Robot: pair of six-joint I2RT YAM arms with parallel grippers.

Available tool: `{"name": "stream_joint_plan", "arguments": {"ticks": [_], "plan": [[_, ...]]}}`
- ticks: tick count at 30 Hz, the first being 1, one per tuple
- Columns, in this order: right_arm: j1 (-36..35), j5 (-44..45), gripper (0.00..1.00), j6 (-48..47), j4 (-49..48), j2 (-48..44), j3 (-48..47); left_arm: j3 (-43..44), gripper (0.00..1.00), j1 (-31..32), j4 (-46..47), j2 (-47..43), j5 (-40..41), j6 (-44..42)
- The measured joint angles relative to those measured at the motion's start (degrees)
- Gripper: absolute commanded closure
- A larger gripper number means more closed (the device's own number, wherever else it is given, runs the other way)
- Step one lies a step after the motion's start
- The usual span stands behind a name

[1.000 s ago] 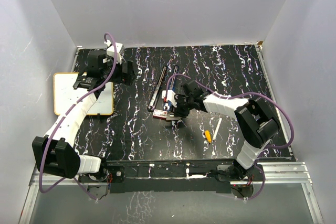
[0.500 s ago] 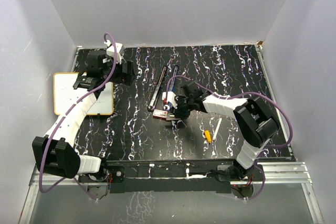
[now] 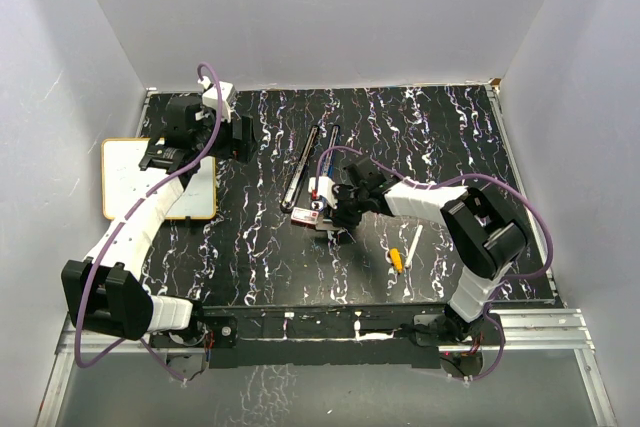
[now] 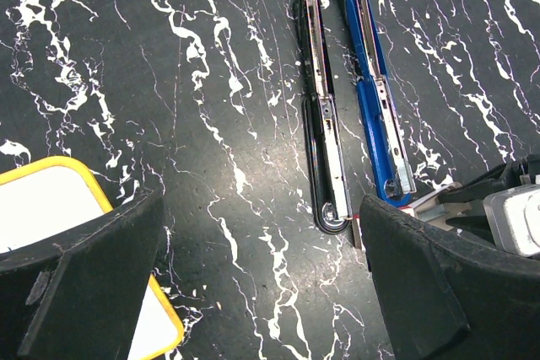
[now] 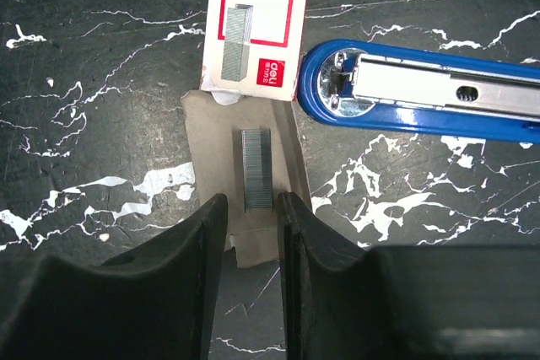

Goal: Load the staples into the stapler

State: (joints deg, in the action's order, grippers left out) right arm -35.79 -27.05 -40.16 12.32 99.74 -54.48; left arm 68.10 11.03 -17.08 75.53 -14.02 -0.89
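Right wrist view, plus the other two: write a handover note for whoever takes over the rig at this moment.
Left tool: wide open, empty, hovering near the long black stapler.
Right tool: narrowly open, straddling the silver staple strip on the tan cardboard tray, no grip visible.
Red-and-white cardboard staple box lies beside the long blue stapler.
Done: tray out, both staplers opened flat.
Left: grip strip, load a stapler, close it.

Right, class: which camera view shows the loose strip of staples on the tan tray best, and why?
The right wrist view: the strip of staples lies sharp and whole on the tan tray, its near end at the right gripper. The top view shows only a tiny staple box there; the left wrist view shows no strip.
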Motion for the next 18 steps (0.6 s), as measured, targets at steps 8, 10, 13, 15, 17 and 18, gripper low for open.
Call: {"name": "stream_joint_plan", "arguments": {"ticks": [8, 10, 13, 15, 17, 18], "plan": [[0.0, -1.22, 0.72, 0.57, -0.63, 1.29, -1.07, -0.5, 0.03, -0.04, 0.13, 0.0, -0.02, 0.0], [0.0, -1.46, 0.75, 0.81, -0.59, 1.6, -1.36, -0.5, 0.03, -0.04, 0.15, 0.0, -0.02, 0.0], [-0.02, -1.79, 0.81, 1.2, -0.57, 1.68, -1.42, -0.55, 0.03, -0.04, 0.15, -0.04, -0.02, 0.0], [-0.11, -1.84, 0.84, 1.33, -0.55, 1.75, -1.49, -0.61, 0.03, -0.07, 0.11, -0.11, -0.02, 0.0], [-0.11, -1.81, 0.84, 1.55, -0.55, 1.79, -1.57, -0.61, 0.03, -0.07, 0.17, -0.13, -0.02, 0.0], [-0.11, -1.81, 0.84, 1.64, -0.52, 1.79, -1.57, -0.63, 0.03, -0.04, 0.17, -0.15, -0.02, 0.0]]}}
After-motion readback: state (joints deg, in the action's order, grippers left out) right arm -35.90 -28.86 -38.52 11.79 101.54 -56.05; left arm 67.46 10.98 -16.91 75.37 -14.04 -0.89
